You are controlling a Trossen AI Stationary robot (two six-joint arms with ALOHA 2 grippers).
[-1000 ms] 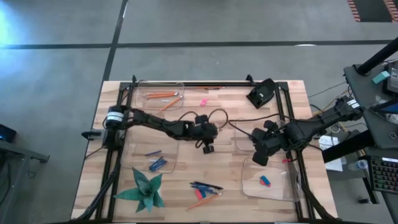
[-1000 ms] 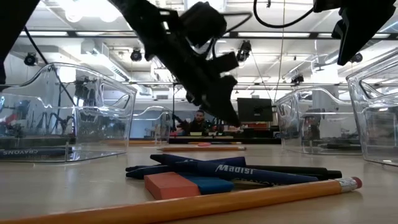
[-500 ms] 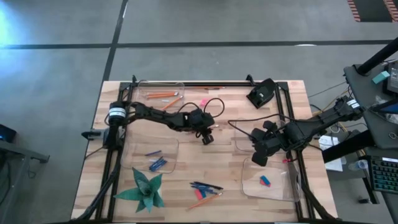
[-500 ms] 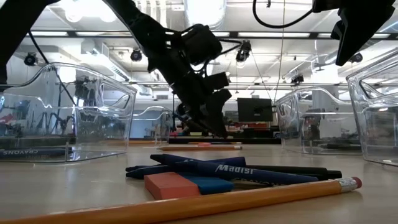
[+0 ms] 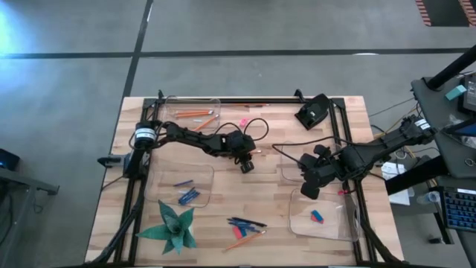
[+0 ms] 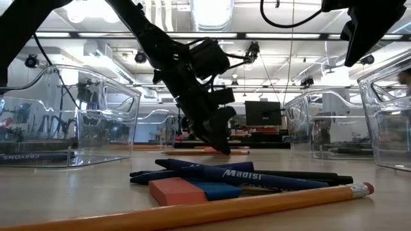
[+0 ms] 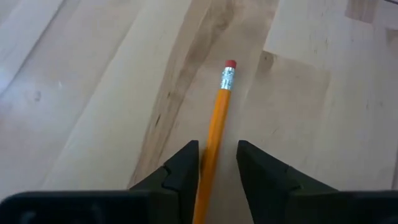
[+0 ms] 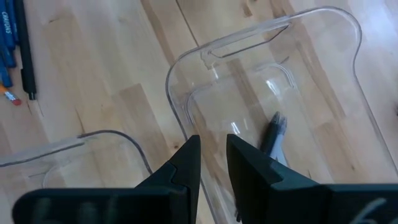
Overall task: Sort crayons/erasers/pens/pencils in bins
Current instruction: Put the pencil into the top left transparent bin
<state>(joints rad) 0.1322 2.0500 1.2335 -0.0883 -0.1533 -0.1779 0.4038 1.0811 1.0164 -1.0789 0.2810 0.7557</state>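
Observation:
My left gripper [image 7: 217,163] is open and low over the middle of the table [image 5: 245,162]. Its fingers stand on either side of an orange pencil [image 7: 219,106] that lies flat on the wood, eraser end pointing away; whether a finger touches it does not show. My right gripper [image 8: 213,155] is open by a narrow gap and empty, hovering [image 5: 309,186] over a clear bin [image 8: 323,12] that holds a dark pen [image 8: 273,134]. More pencils lie in the far-left bin [image 5: 195,113]. Blue crayons sit in the left bin [image 5: 186,195]. A blue eraser lies in the near-right bin [image 5: 317,217].
Near the front edge lies a pile of pens [image 5: 245,222], a red eraser [image 5: 236,232] and a pencil [image 5: 245,240]. A pink eraser [image 5: 242,121] sits at the far side. A green leafy plant [image 5: 175,227] is at near left, a black device [image 5: 312,112] at far right.
My left gripper has moved a little toward the table's far edge and come down from above the table until its fingertips are at the wood on either side of the pencil. My right gripper has kept still.

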